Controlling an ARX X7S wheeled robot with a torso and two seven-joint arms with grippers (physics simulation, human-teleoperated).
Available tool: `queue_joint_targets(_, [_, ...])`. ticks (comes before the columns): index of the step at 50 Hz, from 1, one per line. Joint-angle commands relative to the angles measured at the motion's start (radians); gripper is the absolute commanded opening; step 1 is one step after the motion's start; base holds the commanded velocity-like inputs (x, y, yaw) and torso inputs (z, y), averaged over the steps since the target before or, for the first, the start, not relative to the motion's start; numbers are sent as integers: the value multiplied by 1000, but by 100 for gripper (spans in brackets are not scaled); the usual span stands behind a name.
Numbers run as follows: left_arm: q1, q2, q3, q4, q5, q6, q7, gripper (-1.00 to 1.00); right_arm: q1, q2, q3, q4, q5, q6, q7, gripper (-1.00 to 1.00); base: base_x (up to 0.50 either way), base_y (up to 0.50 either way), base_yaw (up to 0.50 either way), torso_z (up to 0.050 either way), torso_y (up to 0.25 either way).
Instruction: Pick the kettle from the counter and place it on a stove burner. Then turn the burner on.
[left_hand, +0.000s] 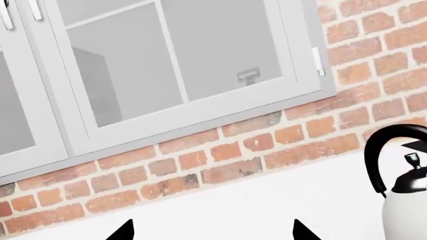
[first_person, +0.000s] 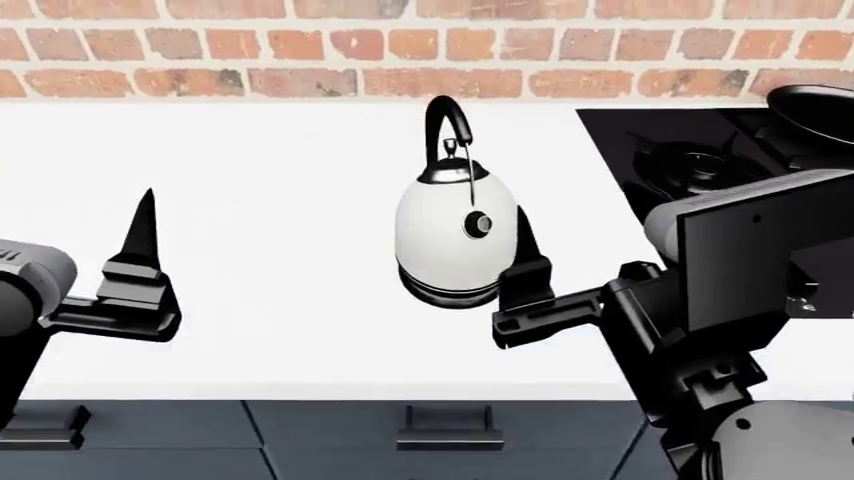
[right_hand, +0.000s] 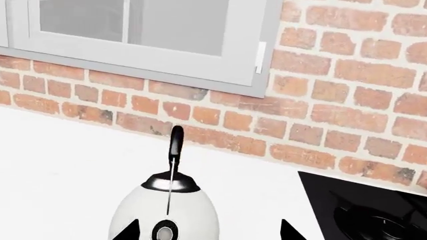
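The kettle (first_person: 454, 235) stood upright on the white counter (first_person: 267, 200), left of the black hob (first_person: 627, 140) and nearer than the brick wall (first_person: 400, 50), not yet lifted. The right gripper (first_person: 523, 290) sat just beside the kettle's near right side with its jaws spread; in the right wrist view the two fingertips (right_hand: 130, 231) flanked the body, clamping nothing. The left gripper (first_person: 134, 290) hung open and empty, well apart to the left. The likely trouble was the smooth rounded shell: a grip closing low and off-centre could squeeze it out or tip it, and the tall handle (first_person: 447, 120) could swing during the carry to the burner (first_person: 687, 160). Whether the kettle held water could not be told. A pan's edge (first_person: 814, 105) showed at the hob's far right, its contents hidden.
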Motion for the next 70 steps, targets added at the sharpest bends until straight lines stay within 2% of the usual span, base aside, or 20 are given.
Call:
queue_joint_targets(1, [2, -2, 7, -1, 6, -1, 0, 100, 6, 5, 1, -7, 10, -3, 9, 100, 289, 0, 0, 0, 0])
queue_joint_targets(8, [42, 3, -11, -1, 22, 9, 8, 100, -2, -1, -8, -5, -10, -4, -4, 100, 291, 0, 0, 0, 0])
queue_joint_targets(26, [17, 1, 15, -1, 24, 4, 0, 100, 15, -7, -28, -6, 4, 8, 25, 100, 240, 0, 0, 0, 1])
queue_joint_targets(36, [30, 1, 13, -2, 35, 7, 1, 100, 139, -87, -84, 3, 161, 24, 120, 100, 0, 0, 0, 0, 0])
queue_joint_targets(45, [24, 6, 28, -7, 43, 7, 4, 100, 301, -176, -134, 150, 433, -33, 209, 100, 0, 0, 0, 0, 0])
queue_joint_targets(53, [23, 4, 27, -7, 44, 10, 4, 100, 377, -227, -191, 253, 490, -31, 241, 100, 0, 0, 0, 0, 0])
queue_joint_targets(62, [30, 5, 28, -9, 53, 14, 7, 100, 450, -249, -300, 355, 503, 39, 295, 100, 0, 0, 0, 0, 0])
queue_joint_targets(70, [61, 9, 17, -15, 70, 25, 20, 100, 526, -257, -339, 410, 525, 64, 334, 100, 0, 0, 0, 0, 0])
